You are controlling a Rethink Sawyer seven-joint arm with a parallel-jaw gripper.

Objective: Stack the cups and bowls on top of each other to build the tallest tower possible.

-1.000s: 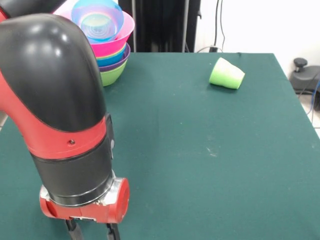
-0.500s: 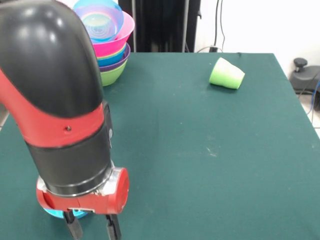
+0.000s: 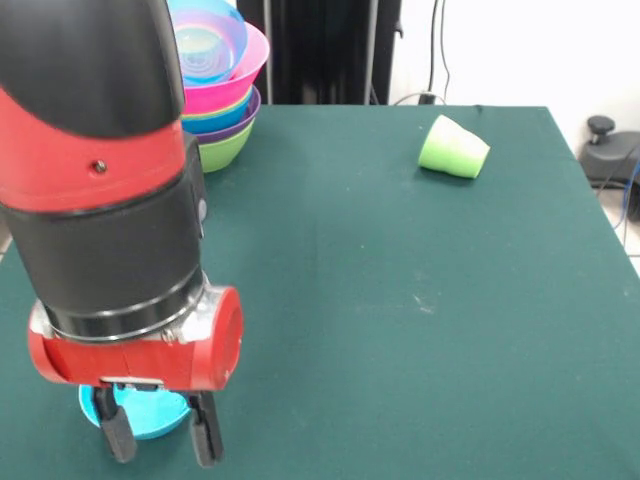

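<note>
My gripper [image 3: 161, 442] hangs at the near left of the table, fingers apart, and is open. A small cyan bowl [image 3: 150, 412] lies just behind the fingertips and under the wrist; it looks to rest on the table, and no grip on it shows. The tower [image 3: 228, 88] of nested bowls stands at the far left: lime green at the base, then purple, blue and pink rims, with a blue bowl on top. The arm hides part of it. The light green cup [image 3: 453, 148] lies on its side at the far right. The yellow-orange cup is out of view.
The green table [image 3: 400, 300] fills the view. Its right edge runs close past the green cup. A black stand and cables are behind the far edge.
The arm has risen and shifted slightly left. This uncovered the cyan bowl, which has stayed in place. The finger spacing looks unchanged.
</note>
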